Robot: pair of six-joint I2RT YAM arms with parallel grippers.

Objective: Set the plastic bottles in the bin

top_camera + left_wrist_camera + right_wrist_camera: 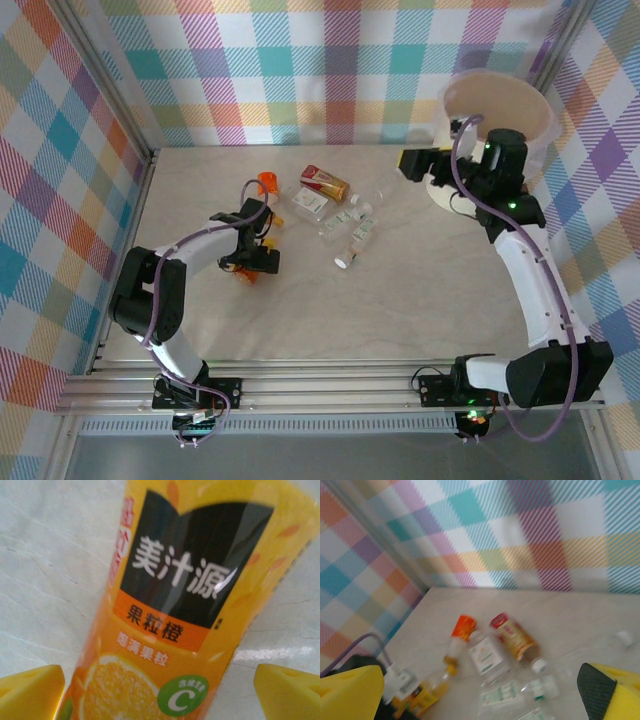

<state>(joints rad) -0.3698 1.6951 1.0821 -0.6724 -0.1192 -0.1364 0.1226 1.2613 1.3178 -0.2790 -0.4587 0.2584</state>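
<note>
An orange-juice bottle with a yellow, orange and black label lies on the table between the yellow fingers of my left gripper. The jaws are open around it, with a gap on the right side. From above, that gripper sits left of centre over the bottle. My right gripper hangs open and empty beside the cream-white bin. Loose bottles lie mid-table: an orange-capped one, a red-and-gold one, a white-labelled clear one and several small clear ones.
Plaid walls close in the table on the left, back and right. In the blurred right wrist view the bottle pile lies below the open right gripper, and the left arm's cable shows at lower left. The near half of the table is bare.
</note>
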